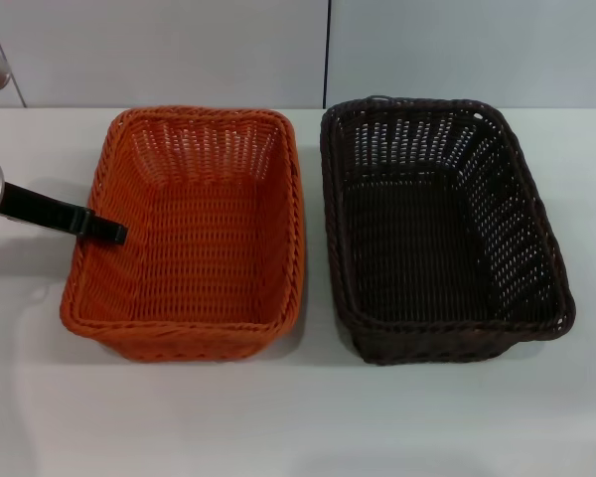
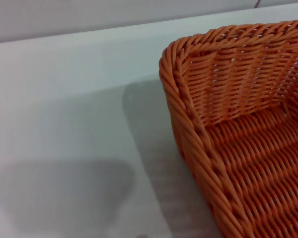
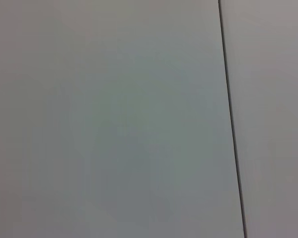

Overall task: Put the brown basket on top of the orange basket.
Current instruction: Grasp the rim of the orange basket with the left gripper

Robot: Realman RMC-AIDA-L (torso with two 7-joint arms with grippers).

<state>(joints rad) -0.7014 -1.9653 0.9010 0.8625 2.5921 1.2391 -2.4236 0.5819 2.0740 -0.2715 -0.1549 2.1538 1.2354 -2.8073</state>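
Right now the brown basket (image 1: 442, 234) is sitting upright on the right side of the white bench (image 1: 298, 417), its long axis running near to far, with the orange basket (image 1: 191, 234) lying parallel just beside it on the left. Only the left pincer (image 1: 104, 230) is showing, reaching at the orange basket's left rim, well apart from the brown one; whether it is wide or narrow I cannot tell. No right pincer is appearing anywhere.

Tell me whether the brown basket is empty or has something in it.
Empty. The head view looks straight into the brown basket and shows only its bare woven floor. It stands upright on the table, beside the orange basket.
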